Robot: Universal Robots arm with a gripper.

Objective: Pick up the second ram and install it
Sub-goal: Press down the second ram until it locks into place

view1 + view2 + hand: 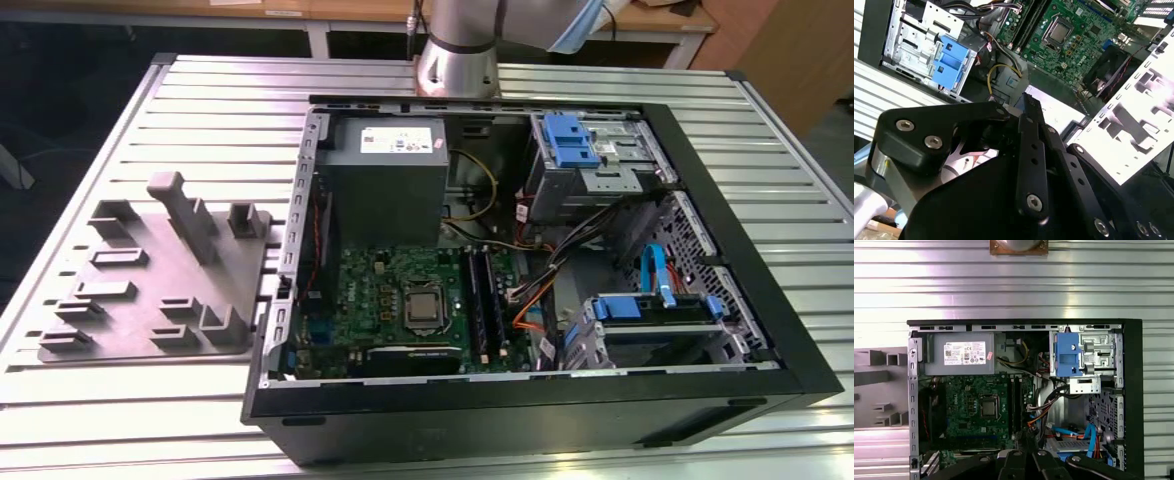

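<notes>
One open computer case (747, 300) lies on the slatted table (200, 90), and one grey tray (147, 290) with pegs sits beside it on the exterior view's left. Inside are one power supply (387, 170), one processor socket (424, 310) and two blue brackets (569, 140). Two long dark sticks stand side by side in slots next to the socket. The second ram (495, 300) looks to be one of these, though I cannot tell which. The claw (1026, 442) hangs above the case with its jaws drawn together and nothing seen between them.
</notes>
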